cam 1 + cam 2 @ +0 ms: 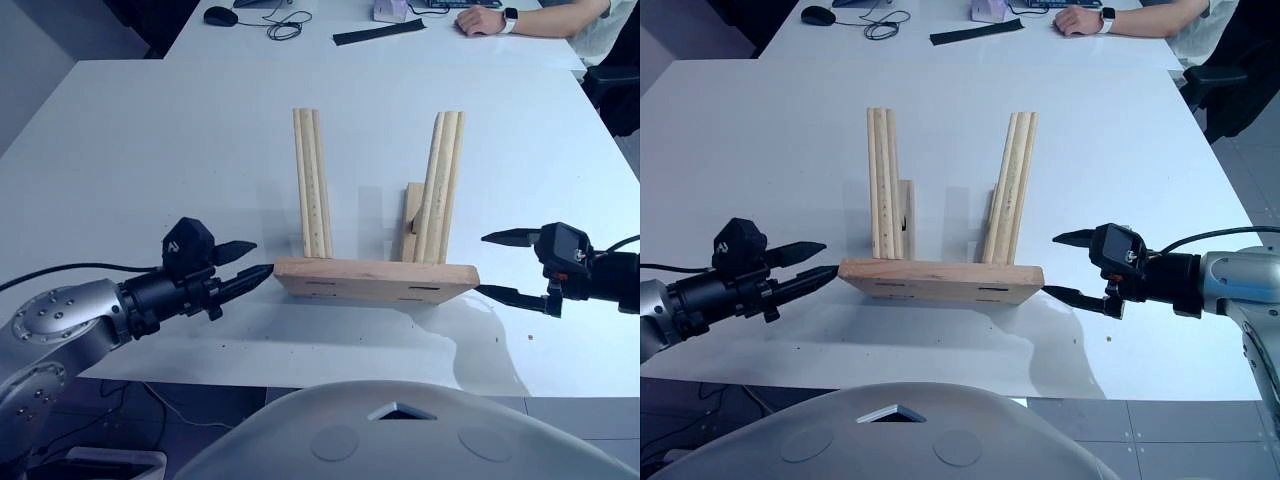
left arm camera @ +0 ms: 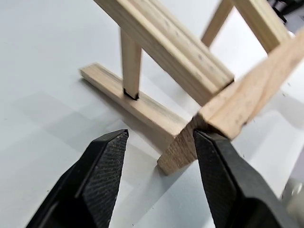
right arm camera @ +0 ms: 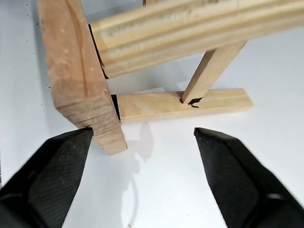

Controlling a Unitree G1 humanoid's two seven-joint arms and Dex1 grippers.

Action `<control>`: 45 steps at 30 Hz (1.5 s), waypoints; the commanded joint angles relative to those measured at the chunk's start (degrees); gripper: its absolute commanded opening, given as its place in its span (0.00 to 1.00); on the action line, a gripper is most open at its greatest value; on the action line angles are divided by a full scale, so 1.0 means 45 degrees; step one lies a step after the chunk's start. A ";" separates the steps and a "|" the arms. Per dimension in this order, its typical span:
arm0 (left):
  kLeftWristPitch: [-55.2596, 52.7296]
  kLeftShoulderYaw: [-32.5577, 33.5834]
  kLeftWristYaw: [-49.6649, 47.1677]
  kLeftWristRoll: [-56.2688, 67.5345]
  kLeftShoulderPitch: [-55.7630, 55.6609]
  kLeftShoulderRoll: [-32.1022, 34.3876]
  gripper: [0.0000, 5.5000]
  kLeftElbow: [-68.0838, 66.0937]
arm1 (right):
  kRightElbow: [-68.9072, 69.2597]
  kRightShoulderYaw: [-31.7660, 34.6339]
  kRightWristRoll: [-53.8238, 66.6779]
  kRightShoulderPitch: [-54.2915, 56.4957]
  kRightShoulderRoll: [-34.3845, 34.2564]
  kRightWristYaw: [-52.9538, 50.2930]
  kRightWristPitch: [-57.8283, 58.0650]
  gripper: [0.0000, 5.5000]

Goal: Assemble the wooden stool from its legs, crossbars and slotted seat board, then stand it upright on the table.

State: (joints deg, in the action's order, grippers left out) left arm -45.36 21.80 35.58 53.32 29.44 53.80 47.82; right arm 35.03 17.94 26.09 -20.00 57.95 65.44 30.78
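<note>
Supporting worktop [image 1: 120,150]: white and broad, it carries the whole job, with the piece near the robot's edge.
Stool [image 1: 940,275]: it looks fully assembled but lies on its side, not yet upright.
Seat board [image 1: 375,281]: standing on its long edge, it faces the robot with its slots showing.
Legs: the left pair [image 1: 312,180] and right pair [image 1: 440,185] run away from the robot, and a lower leg [image 3: 183,105] lies flat on the worktop.
Crossbar [image 3: 211,71]: a squared bar, socketed into that lower leg.
Left gripper [image 1: 262,256]: level with the board's left end, its fingers [image 2: 107,161] are spread and hold nothing. One tip appears to touch the board's corner.
Right gripper [image 1: 482,264]: at the board's right end, its fingers [image 3: 228,161] are parted wide and empty, the board's corner just beside one of them.
Step in hand: judged to be gripping the board for the turn upright.
Doing it well: both fingers should probably close on the board's ends together and at matching height. The turn should be slow and level so the feet land evenly. A lopsided grip could twist the legs out of their slots.
</note>
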 commanded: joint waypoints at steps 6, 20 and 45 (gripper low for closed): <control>0.5249 -0.1209 0.3520 -0.5215 0.2171 -0.0211 0.50 -0.3217 | -0.2196 -0.0626 -0.1048 -0.0659 -0.0053 0.0419 -0.1730 0.72; 0.9345 -0.5253 0.3698 -0.9221 -0.0813 -0.2626 0.50 -0.7553 | -0.4411 -0.4513 -0.2736 0.0788 -0.1543 0.0248 -0.3731 0.72; 0.9527 -0.7528 0.5298 -0.8974 -0.3149 -0.3021 0.42 -0.8780 | -0.5810 -0.6213 -0.3669 0.1921 -0.2651 -0.0345 -0.5186 0.61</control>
State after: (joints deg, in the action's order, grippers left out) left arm -0.80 -10.86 58.06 12.76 15.25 39.81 8.28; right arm 9.30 -9.20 10.15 -12.28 46.29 64.23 7.43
